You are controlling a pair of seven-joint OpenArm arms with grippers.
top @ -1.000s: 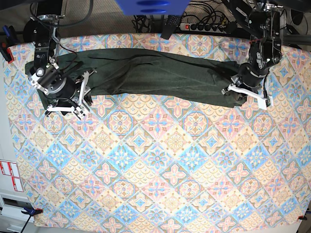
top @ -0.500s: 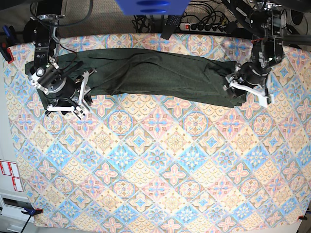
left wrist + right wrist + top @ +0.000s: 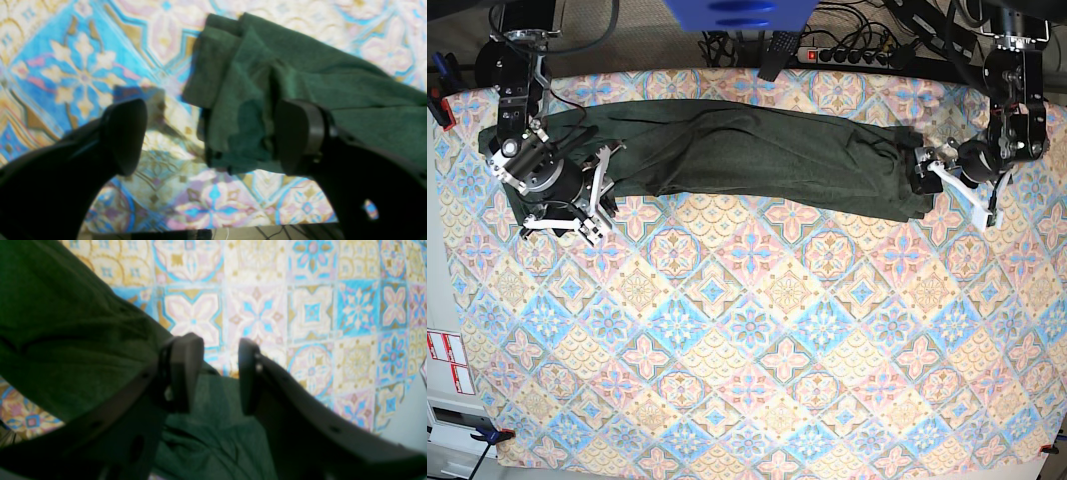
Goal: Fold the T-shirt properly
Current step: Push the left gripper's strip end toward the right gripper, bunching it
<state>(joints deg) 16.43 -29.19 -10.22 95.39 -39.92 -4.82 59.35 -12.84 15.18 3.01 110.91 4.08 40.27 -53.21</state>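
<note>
- T-shirt (image 3: 747,150) — a dark olive long-sleeved knit, lying as a long, narrow, wrinkled band across the far part of the patterned surface (image 3: 747,340), running from the right arm's side to the left arm's side.
- Left hand (image 3: 955,182): jaws wide apart at the band's end, holding nothing. In the left wrist view one pad rests against the bunched cloth end (image 3: 240,100), the other stands over bare pattern.
- Right hand (image 3: 577,195): jaws partly apart, poised over the opposite end; the right wrist view shows cloth beneath and beside the pads, but no fold pinched between them.
- Risk: the end by the left hand lies in several loose layers — a grasp there would likely catch only some of them, and the fold would come out skewed.
- Risk: the band is creased along its length; judged from this, folding without first flattening it would lock the wrinkles in.
- Risk: the cloth reaches close to the surface's far edge, so a careless pull could drag it off.
- Surroundings: a power strip (image 3: 852,57) and cables lie beyond the far edge; a blue object (image 3: 739,14) overhangs it. The near surface carries nothing, so nothing obstructs a fold toward it.
</note>
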